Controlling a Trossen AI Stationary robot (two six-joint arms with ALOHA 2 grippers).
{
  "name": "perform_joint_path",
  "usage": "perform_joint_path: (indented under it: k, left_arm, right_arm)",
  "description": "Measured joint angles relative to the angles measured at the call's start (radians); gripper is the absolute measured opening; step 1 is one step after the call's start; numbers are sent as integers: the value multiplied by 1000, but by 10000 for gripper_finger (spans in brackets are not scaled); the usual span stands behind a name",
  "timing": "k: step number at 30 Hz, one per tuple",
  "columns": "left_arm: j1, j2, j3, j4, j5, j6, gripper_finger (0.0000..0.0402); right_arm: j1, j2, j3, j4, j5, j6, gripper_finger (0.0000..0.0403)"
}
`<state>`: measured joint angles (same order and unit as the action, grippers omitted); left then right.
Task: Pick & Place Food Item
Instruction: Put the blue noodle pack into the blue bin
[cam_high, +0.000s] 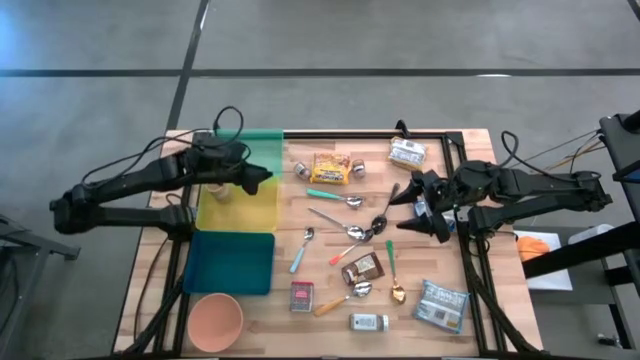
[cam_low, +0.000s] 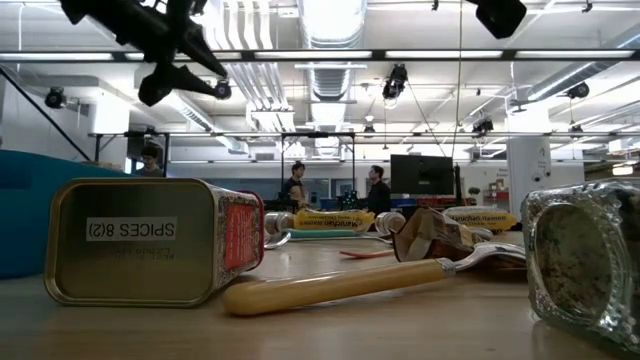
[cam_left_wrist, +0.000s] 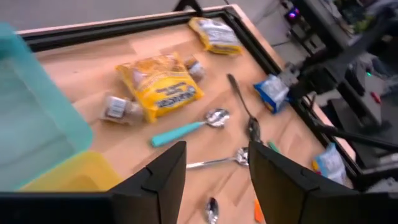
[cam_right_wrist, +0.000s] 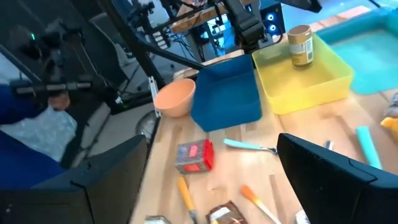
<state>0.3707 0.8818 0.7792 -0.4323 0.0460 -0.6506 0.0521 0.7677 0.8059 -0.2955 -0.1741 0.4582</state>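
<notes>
A jar with a gold lid (cam_right_wrist: 301, 45) stands upright in the yellow bin (cam_high: 240, 205), also visible as the jar (cam_high: 215, 192) from above. My left gripper (cam_high: 262, 180) hovers over that bin's right edge, pointing toward the table's middle. In its wrist view my left gripper (cam_left_wrist: 217, 180) shows a gap with nothing in it. A yellow food bag (cam_high: 330, 168) lies flat on the table past it. My right gripper (cam_high: 405, 212) hangs wide open above the spoons near the table's right side, and as my right gripper (cam_right_wrist: 217, 180) it is empty too.
A teal bin (cam_high: 262, 145), a blue bin (cam_high: 235, 262) and a pink bowl (cam_high: 215, 320) line the left side. Several spoons (cam_high: 335, 197), a red spice tin (cam_high: 302, 296), a brown packet (cam_high: 362, 268), silver packets (cam_high: 407, 152) and a small jar (cam_high: 368, 322) lie scattered.
</notes>
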Motion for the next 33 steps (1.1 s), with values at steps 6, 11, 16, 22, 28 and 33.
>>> perform_joint_path:
  k: [6, 11, 16, 22, 28, 33]
  left_arm:
    - [-36, 0, 1, 87, 0, 0, 178]
    - [-37, 0, 1, 106, 35, -4, 178]
    - [-40, 0, 3, 107, 65, -4, 178]
    - [-43, 0, 8, 120, 79, -5, 178]
    - [-44, 38, 12, 150, 160, -7, 178]
    - [-55, 159, 85, 173, 298, 47, 178]
  right_arm:
    - [1, 27, 0, 140, -7, 109, 359]
    - [2, 61, 1, 218, -10, 200, 359]
    - [0, 110, 2, 217, 19, 189, 359]
    - [-6, 197, 3, 195, 14, 193, 359]
    - [-69, 266, 46, 90, -43, 210, 359]
    - [-130, 308, 99, -88, -71, 93, 359]
